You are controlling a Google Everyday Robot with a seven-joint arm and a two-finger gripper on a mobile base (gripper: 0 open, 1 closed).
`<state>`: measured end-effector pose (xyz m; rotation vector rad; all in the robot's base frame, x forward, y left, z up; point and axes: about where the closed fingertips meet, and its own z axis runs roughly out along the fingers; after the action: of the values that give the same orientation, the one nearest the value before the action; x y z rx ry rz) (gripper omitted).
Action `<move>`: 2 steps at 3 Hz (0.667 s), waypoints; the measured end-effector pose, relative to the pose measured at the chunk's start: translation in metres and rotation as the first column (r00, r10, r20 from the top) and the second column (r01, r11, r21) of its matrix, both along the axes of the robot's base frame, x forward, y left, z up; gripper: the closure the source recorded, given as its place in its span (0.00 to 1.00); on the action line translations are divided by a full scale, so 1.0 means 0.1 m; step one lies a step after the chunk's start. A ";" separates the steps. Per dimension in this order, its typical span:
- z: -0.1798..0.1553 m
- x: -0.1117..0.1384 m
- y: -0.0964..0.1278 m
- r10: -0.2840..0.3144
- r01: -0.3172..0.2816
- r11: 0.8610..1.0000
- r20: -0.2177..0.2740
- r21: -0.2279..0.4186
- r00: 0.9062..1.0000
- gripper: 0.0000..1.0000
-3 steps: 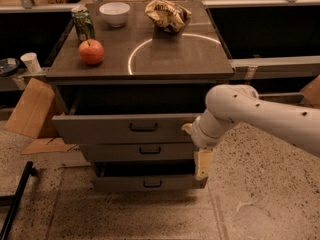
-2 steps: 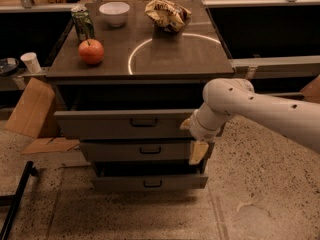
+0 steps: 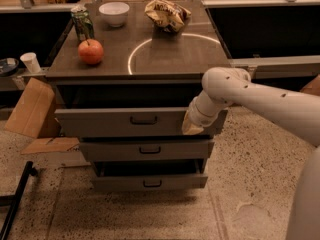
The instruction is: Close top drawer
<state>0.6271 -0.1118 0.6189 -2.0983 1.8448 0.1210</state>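
Note:
The top drawer (image 3: 115, 121) is a wide grey metal drawer with a small dark bar handle (image 3: 143, 119). It stands pulled out from the cabinet, with a dark gap above its front panel. My gripper (image 3: 192, 126) is at the right part of the drawer's front panel, against or just in front of it. My white arm (image 3: 260, 104) reaches in from the right. The two lower drawers (image 3: 147, 150) sit below; the lowest (image 3: 150, 182) is also partly pulled out.
On the cabinet top (image 3: 170, 54) are a red apple (image 3: 90, 51), a green can (image 3: 81, 23), a white bowl (image 3: 114, 13) and a crumpled bag (image 3: 167, 14). Cardboard (image 3: 31, 109) leans at the left. A white cup (image 3: 31, 62) stands on a side shelf.
My arm and gripper have moved from beside the lower drawers to the right end of the top drawer's front panel. The top drawer looks a little less far out than before.

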 end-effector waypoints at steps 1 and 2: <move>0.02 0.13 0.00 -0.007 0.007 1.000 0.003 0.001 1.000 0.63; 0.01 0.17 -0.01 -0.013 0.013 1.000 -0.006 0.006 1.000 0.39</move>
<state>0.6441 -0.1123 0.6199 -2.0834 1.8590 0.1293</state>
